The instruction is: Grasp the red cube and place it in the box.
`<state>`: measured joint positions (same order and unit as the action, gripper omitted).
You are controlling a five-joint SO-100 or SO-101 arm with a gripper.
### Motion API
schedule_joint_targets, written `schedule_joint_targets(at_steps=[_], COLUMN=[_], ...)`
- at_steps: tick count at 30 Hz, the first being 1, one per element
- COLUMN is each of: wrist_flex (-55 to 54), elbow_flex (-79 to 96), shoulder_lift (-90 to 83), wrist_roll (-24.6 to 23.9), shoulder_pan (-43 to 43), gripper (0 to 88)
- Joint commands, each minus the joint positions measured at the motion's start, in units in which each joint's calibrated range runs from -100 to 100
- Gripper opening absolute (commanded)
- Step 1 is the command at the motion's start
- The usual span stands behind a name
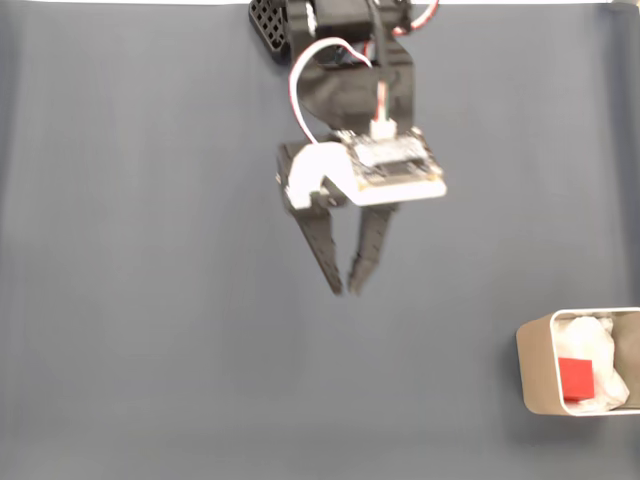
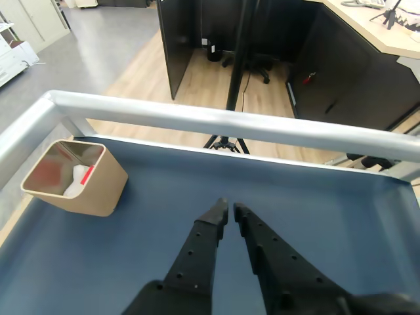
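Observation:
The red cube (image 1: 576,379) lies inside the box (image 1: 537,365), on white lining, at the lower right of the fixed view. In the wrist view the box (image 2: 98,190) stands at the left on the blue surface, and a sliver of the red cube (image 2: 87,171) shows against its inner wall. My gripper (image 1: 346,288) hangs over the middle of the mat, well left of and above the box in the fixed view. Its black fingers nearly touch at the tips and hold nothing. In the wrist view the gripper (image 2: 229,207) points toward the far rail.
A blue-grey mat (image 1: 150,300) covers the table. In the wrist view a silver rail (image 2: 230,121) rims the far edge, with wooden floor and dark office furniture beyond. The arm's base (image 1: 330,30) sits at the top centre of the fixed view.

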<state>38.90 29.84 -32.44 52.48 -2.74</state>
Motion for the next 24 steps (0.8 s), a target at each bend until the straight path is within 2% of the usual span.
schedule_joint_targets(at_steps=[1, 11, 24], wrist_flex=[-1.8, -5.3, -3.7], elbow_flex=[6.8, 33.6, 60.7], shoulder_lift=[-8.6, -26.9, -48.8], wrist_roll=[0.1, -0.3, 0.1], shoulder_pan=[1.5, 1.8, 2.0], gripper=[0.0, 0.0, 0.0])
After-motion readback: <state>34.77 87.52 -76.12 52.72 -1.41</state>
